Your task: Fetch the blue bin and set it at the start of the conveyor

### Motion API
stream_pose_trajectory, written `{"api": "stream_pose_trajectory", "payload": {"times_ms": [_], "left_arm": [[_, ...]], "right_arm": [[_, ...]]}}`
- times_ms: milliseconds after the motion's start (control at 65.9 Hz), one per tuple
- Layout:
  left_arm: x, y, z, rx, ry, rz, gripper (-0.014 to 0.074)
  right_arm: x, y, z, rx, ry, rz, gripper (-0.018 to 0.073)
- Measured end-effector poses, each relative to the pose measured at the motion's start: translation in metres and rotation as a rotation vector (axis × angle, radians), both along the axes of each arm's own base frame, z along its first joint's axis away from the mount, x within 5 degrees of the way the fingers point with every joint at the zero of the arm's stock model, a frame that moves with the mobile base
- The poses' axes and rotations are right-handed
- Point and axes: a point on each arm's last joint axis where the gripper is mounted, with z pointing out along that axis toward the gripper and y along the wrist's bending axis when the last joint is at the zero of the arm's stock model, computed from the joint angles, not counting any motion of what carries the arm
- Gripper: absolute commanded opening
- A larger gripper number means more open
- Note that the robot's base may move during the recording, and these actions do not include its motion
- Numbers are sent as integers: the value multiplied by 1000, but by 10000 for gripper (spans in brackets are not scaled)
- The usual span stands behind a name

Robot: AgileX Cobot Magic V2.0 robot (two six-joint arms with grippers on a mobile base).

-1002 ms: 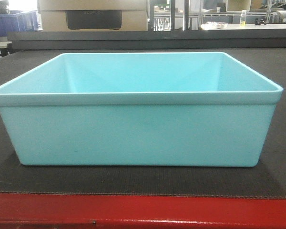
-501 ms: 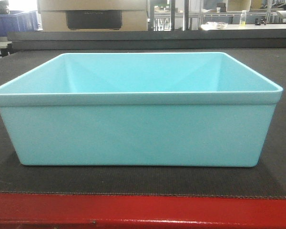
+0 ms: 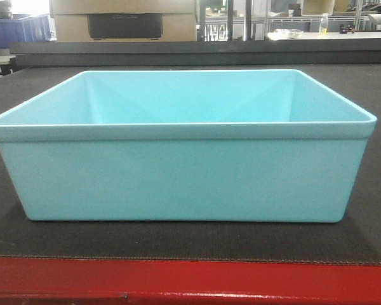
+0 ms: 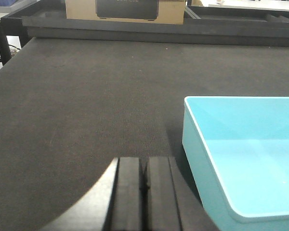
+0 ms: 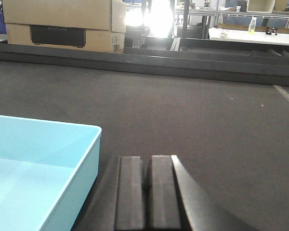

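Note:
The blue bin (image 3: 184,178) stands upright and empty on the dark belt of the conveyor start (image 3: 178,240), just behind its glossy red front edge (image 3: 190,279). In the left wrist view my left gripper (image 4: 144,166) is shut with nothing in it, hanging just left of the blue bin's (image 4: 245,159) left wall. In the right wrist view my right gripper (image 5: 147,166) is likewise shut and empty, just right of the blue bin's (image 5: 38,168) right wall. Neither gripper touches the bin. No gripper shows in the front view.
A cardboard box (image 3: 124,19) stands beyond the belt's raised black far rail (image 3: 197,47). Dark blue bins (image 3: 19,28) sit at the far left, and a white table with a bottle (image 3: 324,24) at the far right. Bare belt (image 4: 86,96) stretches beyond the bin.

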Motion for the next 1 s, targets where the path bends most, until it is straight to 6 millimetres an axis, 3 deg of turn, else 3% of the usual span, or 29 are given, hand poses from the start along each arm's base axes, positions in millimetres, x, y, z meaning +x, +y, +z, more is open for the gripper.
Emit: {"api": "stream_pose_trajectory", "payload": {"times_ms": [182,304,607,1002], "left_arm": [[-4,1,-3,-29,-21,24,-111],[-10,4,-18,-42,-88,61,-111],[-11,6,-94,-38,-236,116,-111],[-11,7,-95,-38,-273,122,-111]], "right_arm": [[0,0,0,0,0,0,-158],[0,0,0,0,0,0,-158],[0,0,0,0,-2,0,-158],[0,0,0,0,-2,0,-158]]}}
